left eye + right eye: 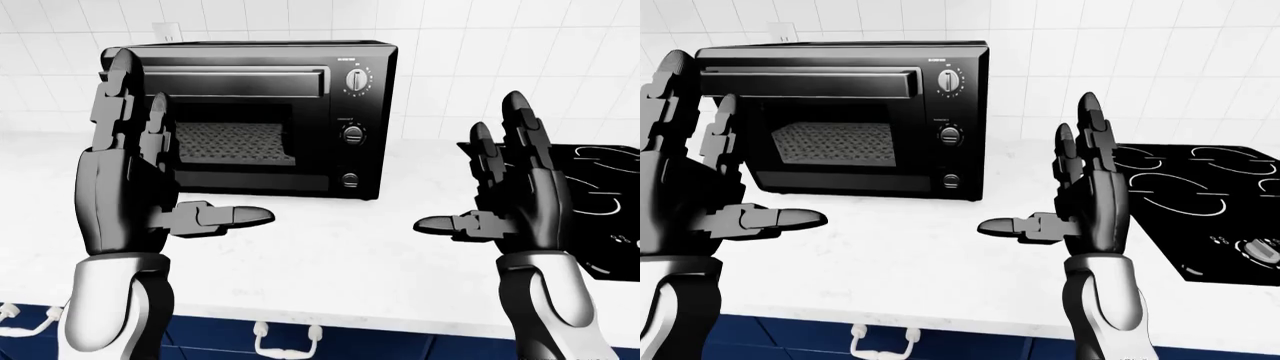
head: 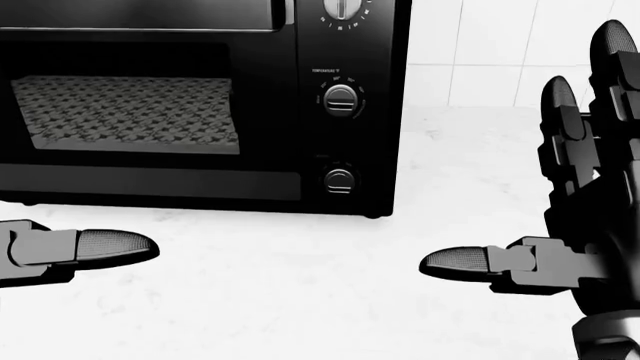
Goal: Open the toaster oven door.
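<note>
The black toaster oven [image 1: 300,161] stands on the white counter [image 1: 330,255] against the tiled wall. Its glass door [image 1: 235,142] is closed, with a handle bar [image 1: 240,73] along the top and a wire rack showing behind the glass. Three knobs [image 1: 353,133] run down its right panel. My left hand [image 1: 185,154] is raised in front of the door's left part, open, fingers up and thumb pointing right, apart from the oven. My right hand [image 1: 467,171] is open to the right of the oven, thumb pointing left. Neither hand holds anything.
A black cooktop [image 1: 1200,187] is set into the counter at the right, just beyond my right hand. A wall outlet [image 1: 163,31] sits above the oven. Blue cabinet fronts with white handles [image 1: 285,341] lie under the counter's near edge.
</note>
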Motion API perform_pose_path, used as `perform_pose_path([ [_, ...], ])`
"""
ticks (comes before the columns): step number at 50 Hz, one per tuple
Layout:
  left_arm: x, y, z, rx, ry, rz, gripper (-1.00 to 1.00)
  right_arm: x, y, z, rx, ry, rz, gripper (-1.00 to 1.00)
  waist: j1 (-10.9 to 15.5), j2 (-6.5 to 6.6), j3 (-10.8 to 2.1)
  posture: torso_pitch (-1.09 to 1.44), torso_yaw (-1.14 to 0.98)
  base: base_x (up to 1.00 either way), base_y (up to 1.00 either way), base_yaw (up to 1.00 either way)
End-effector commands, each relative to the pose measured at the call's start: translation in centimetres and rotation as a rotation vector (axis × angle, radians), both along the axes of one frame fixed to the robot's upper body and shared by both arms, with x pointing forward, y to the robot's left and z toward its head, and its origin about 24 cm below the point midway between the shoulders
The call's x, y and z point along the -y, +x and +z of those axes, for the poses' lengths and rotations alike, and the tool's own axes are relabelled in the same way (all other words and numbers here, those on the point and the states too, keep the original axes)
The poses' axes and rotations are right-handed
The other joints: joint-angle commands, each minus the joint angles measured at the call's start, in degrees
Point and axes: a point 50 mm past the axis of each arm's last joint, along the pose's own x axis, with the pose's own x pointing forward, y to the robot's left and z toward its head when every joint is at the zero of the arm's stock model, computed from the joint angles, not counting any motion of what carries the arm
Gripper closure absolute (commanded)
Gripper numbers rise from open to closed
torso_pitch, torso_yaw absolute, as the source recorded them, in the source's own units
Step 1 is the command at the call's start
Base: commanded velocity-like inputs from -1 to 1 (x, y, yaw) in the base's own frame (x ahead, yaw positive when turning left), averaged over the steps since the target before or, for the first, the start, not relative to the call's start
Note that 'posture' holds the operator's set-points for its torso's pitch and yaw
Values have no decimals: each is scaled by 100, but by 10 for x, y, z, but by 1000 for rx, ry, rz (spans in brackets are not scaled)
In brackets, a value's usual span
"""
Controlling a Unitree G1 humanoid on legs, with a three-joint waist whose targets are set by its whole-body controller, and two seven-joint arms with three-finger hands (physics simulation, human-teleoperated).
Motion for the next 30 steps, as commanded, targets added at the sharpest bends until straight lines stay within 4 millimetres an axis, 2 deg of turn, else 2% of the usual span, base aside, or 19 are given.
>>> perform_pose_path([
  [1,1,-3,8,55,11,1,-100,-2,-3,10,66,-7,6,-100,6,-4,-24,-44,0,0,0,0],
  [11,6,3,17,62,47,-5,-100,-4,-1,8,62,-4,11,-100,47,-1,-257,-54,0,0,0,0],
  [17,10,18,22,60,124,2,-100,-5,-1,7,60,-3,12,-100,70,-8,-377,-57,0,0,0,0],
  [22,15,40,34,75,306,86,-100,-5,0,4,59,0,11,-100,89,-24,-417,-57,0,0,0,0],
  [25,19,54,31,72,434,166,-100,-4,1,2,59,0,10,-100,85,-35,-433,-57,0,0,0,0],
  [28,24,56,33,99,501,188,-100,-4,1,2,58,0,10,-100,78,-50,-447,-57,0,0,0,0],
  [30,28,61,29,113,621,250,-100,-4,0,3,59,0,10,-100,65,-60,-447,-57,0,0,0,0],
])
